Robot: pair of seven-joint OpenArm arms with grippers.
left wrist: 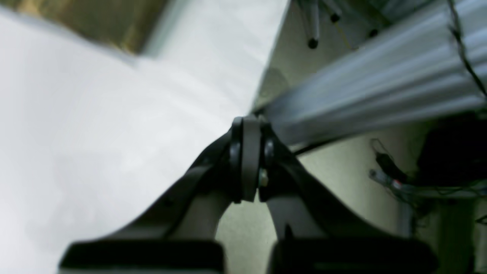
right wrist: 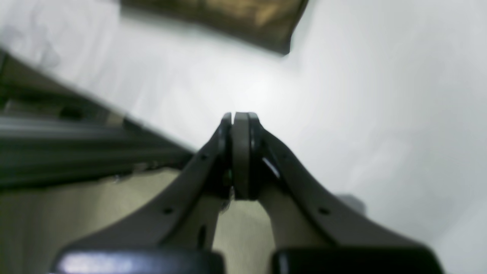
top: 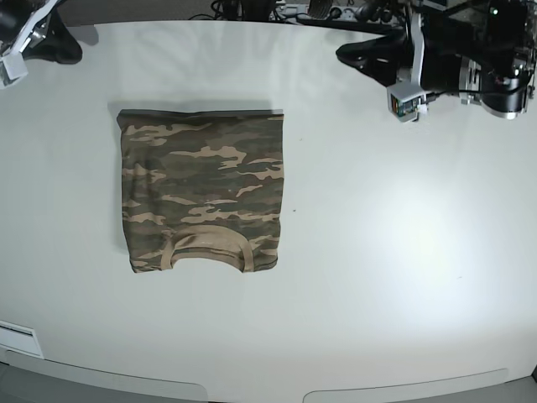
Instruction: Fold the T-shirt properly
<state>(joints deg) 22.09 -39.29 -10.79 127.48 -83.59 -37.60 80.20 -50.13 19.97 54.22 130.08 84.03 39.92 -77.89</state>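
One broad white table [top: 377,252] fills the base view, its near edge curving along the bottom and its surface bright with glare toward the right.

Next in size is the T-shirt [top: 201,189], lying flat on the table left of centre as a folded, roughly square packet of olive, brown and tan camouflage. Its tan ribbed collar [top: 208,242] curves along the near edge, and the far edge runs straight and level. A corner of the same cloth shows blurred at the top of both wrist views, well apart from the jaws.

Both arms sit at the far edge of the table, well away from the cloth. The left arm [top: 453,50], dark with cables and a small light-coloured block hanging from it, is at the far right corner of the base view. The right arm [top: 25,38] shows only partly at the far left corner.

The left gripper [left wrist: 249,125] has its jaws pressed together with nothing between them; behind it lie the table's edge, a pale ribbed metal rail [left wrist: 380,83] and a greenish floor. The right gripper [right wrist: 240,118] is likewise fully closed and empty, its tips over the white table near its edge, with a dark rail [right wrist: 76,148] to one side.
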